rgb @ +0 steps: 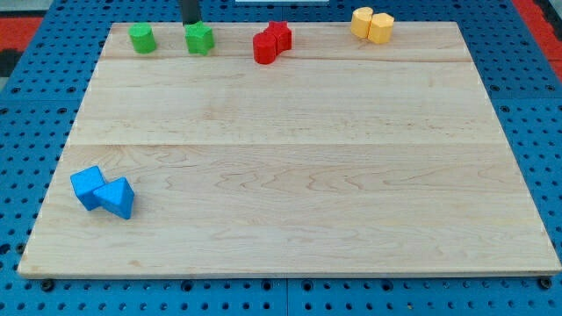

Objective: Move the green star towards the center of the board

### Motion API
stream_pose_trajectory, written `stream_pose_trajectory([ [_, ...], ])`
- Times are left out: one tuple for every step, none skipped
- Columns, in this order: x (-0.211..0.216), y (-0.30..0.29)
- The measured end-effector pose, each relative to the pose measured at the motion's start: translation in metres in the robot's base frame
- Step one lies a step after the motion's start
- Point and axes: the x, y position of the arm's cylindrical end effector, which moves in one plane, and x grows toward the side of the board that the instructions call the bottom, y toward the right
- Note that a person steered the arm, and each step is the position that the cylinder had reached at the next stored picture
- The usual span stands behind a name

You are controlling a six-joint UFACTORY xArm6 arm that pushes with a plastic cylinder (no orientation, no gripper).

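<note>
Green star (199, 39): my tip (190, 24) touching its far edge; no claw fitted, state not applicable. Step: contact made. Next: push toward board (290, 175) centre.

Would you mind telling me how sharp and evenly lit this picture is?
Camera view: soft even light on the pale wooden board, no glare, faint shadows; the green star-shaped block looks slightly blurred; my tip sits just above it, the rod cropped.

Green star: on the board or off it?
On. The green star sits on the wooden board near its top edge, right of the green cylinder. My tip stands just behind it, at its top side.
</note>
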Motion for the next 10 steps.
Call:
stream_pose_trajectory([
  [-0.001,0.000],
  [0.000,0.007],
  [0.000,0.011],
  [0.000,0.011],
  [0.000,0.020],
  [0.014,0.043],
  [0.035,0.031],
  [0.036,-0.013],
  [0.080,-0.008],
  [0.096,0.052],
])
